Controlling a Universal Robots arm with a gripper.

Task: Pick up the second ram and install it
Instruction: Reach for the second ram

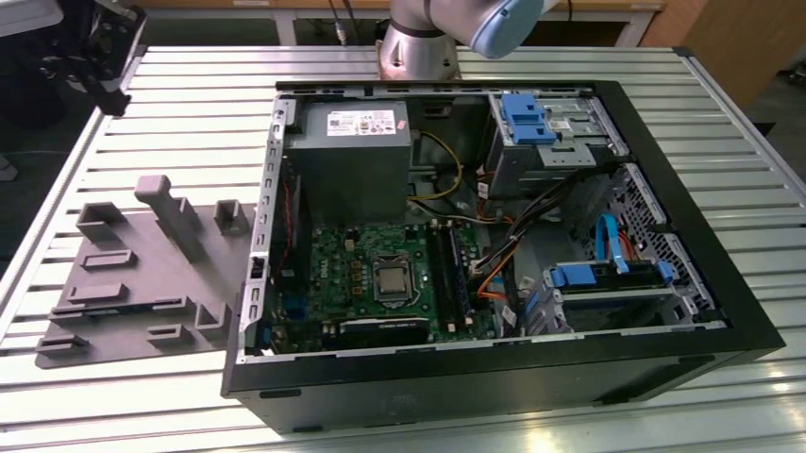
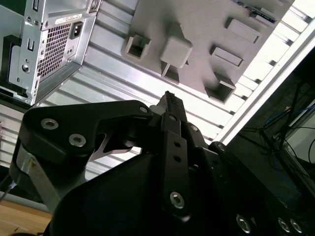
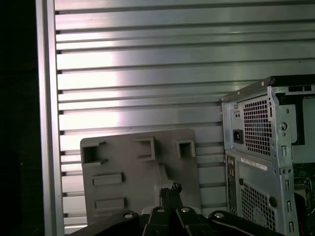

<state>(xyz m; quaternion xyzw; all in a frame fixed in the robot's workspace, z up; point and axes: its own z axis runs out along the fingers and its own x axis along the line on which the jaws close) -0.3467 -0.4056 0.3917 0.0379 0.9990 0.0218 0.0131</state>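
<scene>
Your hand point(image 2: 170, 100) hangs above the grey tray point(image 2: 197, 29) on the counter point(image 3: 138, 73) — fingers point(image 2: 172, 142) pressed together, gripping nothing you can see.

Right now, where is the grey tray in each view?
Exterior view: grey tray at the exterior view's left of the computer case.
First wrist view: grey tray beyond the gripper, beside the computer case.
Second wrist view: grey tray beyond the gripper too.
Shared landmark: the computer case.
</scene>
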